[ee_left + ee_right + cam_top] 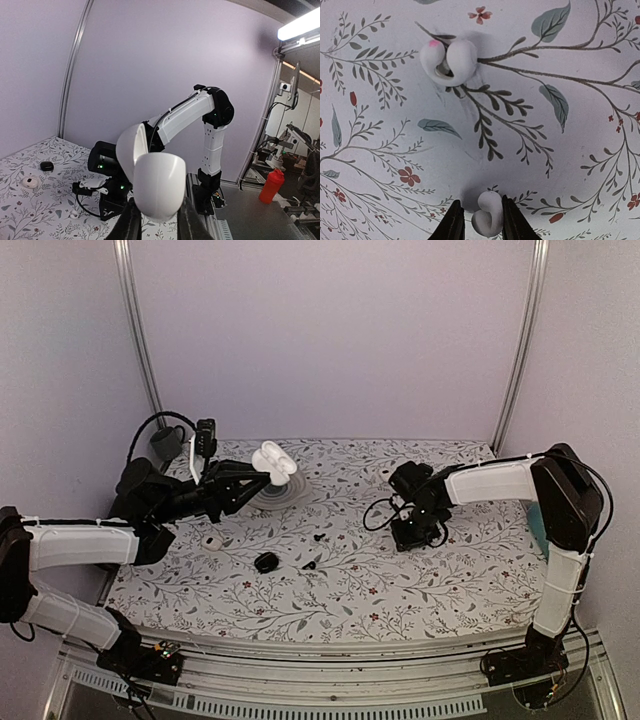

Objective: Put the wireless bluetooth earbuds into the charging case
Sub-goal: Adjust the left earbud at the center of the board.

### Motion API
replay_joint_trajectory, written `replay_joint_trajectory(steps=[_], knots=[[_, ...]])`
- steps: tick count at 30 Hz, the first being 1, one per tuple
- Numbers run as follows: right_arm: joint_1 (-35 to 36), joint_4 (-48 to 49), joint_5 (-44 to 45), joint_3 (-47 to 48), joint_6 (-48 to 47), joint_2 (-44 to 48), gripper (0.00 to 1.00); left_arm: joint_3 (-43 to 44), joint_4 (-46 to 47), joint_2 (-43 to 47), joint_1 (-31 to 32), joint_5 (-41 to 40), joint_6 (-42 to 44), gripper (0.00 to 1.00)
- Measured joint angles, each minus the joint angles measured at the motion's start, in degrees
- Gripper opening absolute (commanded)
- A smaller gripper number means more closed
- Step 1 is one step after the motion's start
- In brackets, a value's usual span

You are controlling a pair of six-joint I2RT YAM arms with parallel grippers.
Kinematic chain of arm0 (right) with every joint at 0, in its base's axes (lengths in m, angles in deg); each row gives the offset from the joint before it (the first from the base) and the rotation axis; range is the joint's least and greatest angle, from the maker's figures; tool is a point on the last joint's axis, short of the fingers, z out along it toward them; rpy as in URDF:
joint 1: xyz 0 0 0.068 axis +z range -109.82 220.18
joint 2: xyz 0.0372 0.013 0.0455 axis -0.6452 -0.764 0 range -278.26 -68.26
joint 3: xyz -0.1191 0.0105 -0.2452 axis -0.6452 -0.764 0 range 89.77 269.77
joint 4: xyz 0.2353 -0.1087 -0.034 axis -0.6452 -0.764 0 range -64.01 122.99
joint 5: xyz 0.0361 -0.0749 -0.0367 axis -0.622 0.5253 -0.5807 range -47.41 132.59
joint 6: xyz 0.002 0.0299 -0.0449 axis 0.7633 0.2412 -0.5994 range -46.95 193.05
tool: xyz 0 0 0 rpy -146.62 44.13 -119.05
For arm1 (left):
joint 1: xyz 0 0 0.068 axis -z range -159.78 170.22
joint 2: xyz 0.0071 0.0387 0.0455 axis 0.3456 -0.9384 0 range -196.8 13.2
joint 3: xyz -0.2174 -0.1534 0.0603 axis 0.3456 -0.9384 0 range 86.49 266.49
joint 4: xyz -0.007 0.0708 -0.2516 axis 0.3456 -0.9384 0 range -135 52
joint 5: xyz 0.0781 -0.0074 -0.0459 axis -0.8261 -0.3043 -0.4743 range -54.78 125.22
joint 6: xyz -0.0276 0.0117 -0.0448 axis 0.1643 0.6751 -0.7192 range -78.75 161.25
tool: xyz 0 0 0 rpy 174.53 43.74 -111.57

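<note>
My left gripper (157,214) is shut on the white charging case (157,182) and holds it in the air, with its lid (129,150) swung open. The top view shows the case (273,462) above the table's back left. My right gripper (413,533) is down at the table on the right. One white earbud (489,214) sits between its narrowly open fingers, against the right finger, with a slit of table showing beside the left one. A second earbud (448,61) lies on the cloth a little ahead of the right gripper.
The table carries a floral cloth (400,590). Three small black bits (266,562) (319,537) (309,565) lie near the middle. A small white round piece (212,540) lies at the left. Walls close in the back and sides. A red bottle (271,186) stands off the table.
</note>
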Motion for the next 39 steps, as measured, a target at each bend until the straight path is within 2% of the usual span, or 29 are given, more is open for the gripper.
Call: replay_joint_trajectory(steps=[9,22,24,33,39], knots=[[-0.9,0.6,-1.3,0.0,0.9,0.2,0.27,0.0,-0.1,0.2,0.0,0.0,0.1,0.0],[-1.1,0.7,-1.9,0.0,1.3,1.5,0.2,0.0,-0.4,0.2,0.0,0.0,0.1,0.0],[-1.1,0.7,-1.9,0.0,1.3,1.5,0.14,0.0,-0.4,0.2,0.0,0.0,0.1,0.0],[-1.1,0.9,-2.1,0.0,1.5,1.5,0.05,0.0,-0.4,0.2,0.0,0.0,0.1,0.0],[-1.2,0.9,-2.3,0.0,1.7,1.6,0.03,0.0,-0.4,0.2,0.0,0.0,0.1,0.0]])
